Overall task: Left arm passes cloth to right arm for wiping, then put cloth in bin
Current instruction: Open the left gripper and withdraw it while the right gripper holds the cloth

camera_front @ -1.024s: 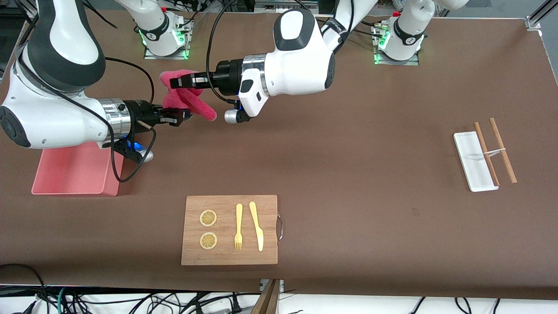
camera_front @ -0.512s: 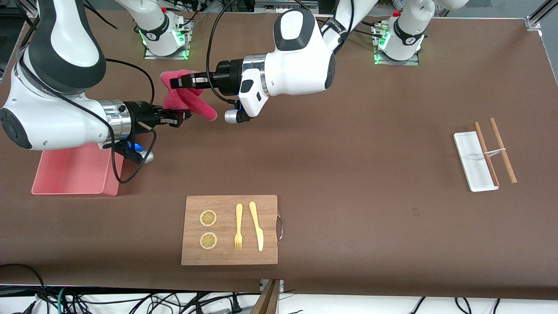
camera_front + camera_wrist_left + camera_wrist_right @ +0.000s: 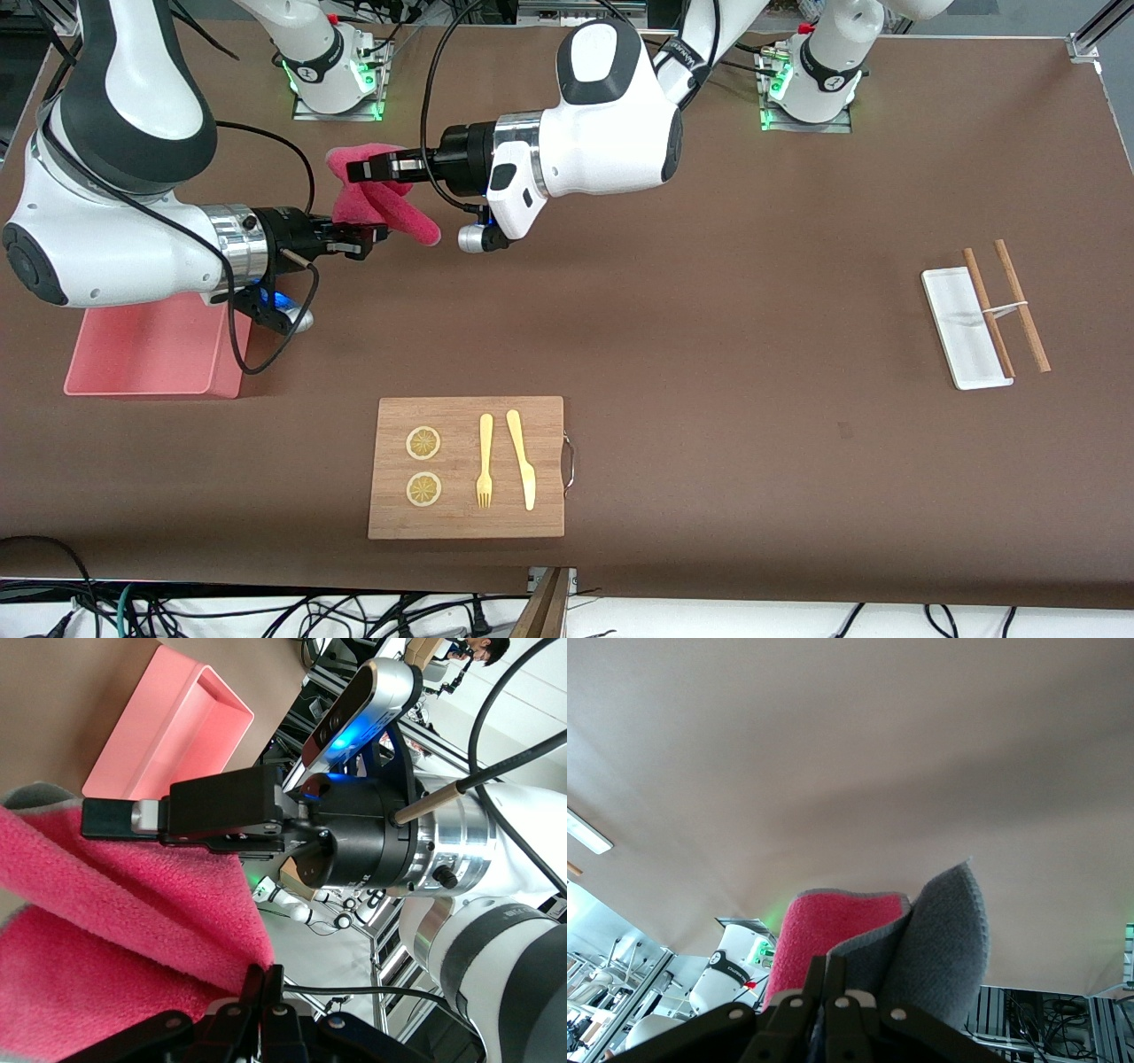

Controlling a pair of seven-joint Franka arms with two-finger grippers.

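Note:
The crimson-pink cloth (image 3: 383, 200) hangs in the air between both grippers, over the table near the right arm's base. My left gripper (image 3: 354, 167) is shut on its upper part. My right gripper (image 3: 376, 234) is shut on its lower part. In the left wrist view the cloth (image 3: 106, 930) fills the space ahead of my shut left gripper (image 3: 266, 976), with the right gripper (image 3: 106, 818) lying against the cloth. In the right wrist view my right gripper (image 3: 825, 967) is shut on the cloth (image 3: 833, 921), whose grey reverse also shows. The pink bin (image 3: 151, 354) sits under the right arm and shows in the left wrist view (image 3: 177, 718).
A wooden board (image 3: 461, 518) near the front camera carries two lemon slices (image 3: 423, 443), a yellow fork (image 3: 485, 461) and a knife (image 3: 523, 461). A small white tray (image 3: 961, 346) and brown chopsticks (image 3: 1023, 306) lie toward the left arm's end.
The right gripper has not moved. The cloth and the left gripper stay as they were.

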